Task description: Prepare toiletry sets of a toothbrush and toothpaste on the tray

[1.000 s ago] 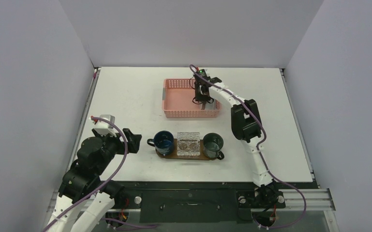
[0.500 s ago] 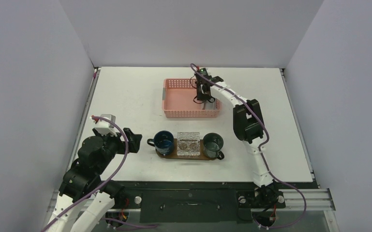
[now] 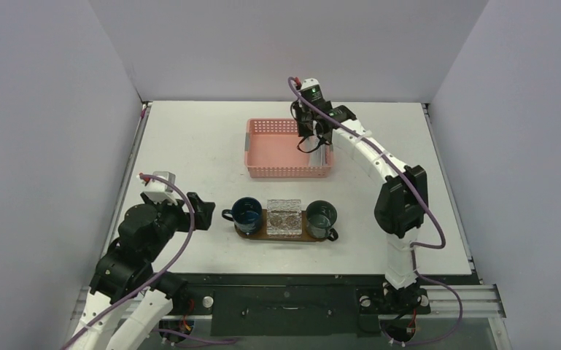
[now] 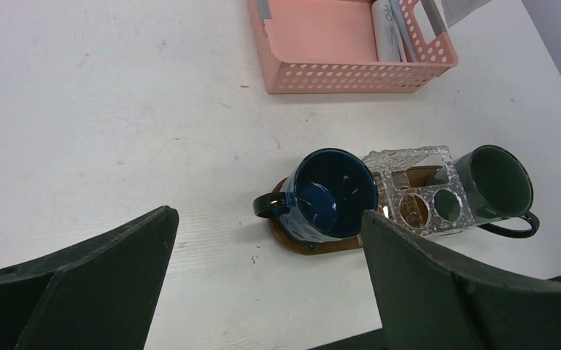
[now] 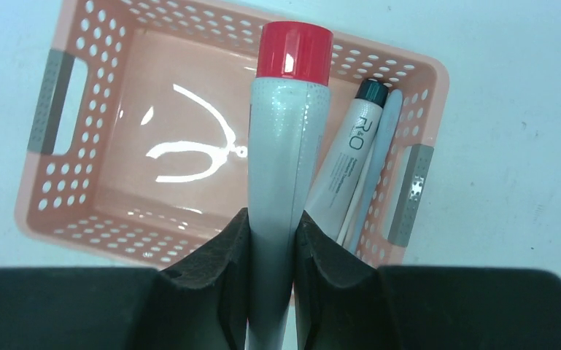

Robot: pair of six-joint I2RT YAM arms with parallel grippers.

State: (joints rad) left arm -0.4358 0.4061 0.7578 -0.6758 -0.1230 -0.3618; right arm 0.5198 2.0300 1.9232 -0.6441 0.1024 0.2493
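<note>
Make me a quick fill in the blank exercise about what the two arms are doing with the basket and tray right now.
1. The right gripper is shut on a toothpaste tube with a ___ cap.
2. It holds that tube over the ___ basket.
3. The left gripper, near the tray, is ___.
Missing words: red; pink; open.

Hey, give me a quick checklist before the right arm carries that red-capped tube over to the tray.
1. Grip of the right claw on the red-capped tube: ok, pinched between both fingers.
2. That tube clear of the pink basket rim: cannot tell.
3. The blue mug on the tray empty: ok.
4. The green mug empty: ok.
5. The left claw open, apart from the tray: ok.
</note>
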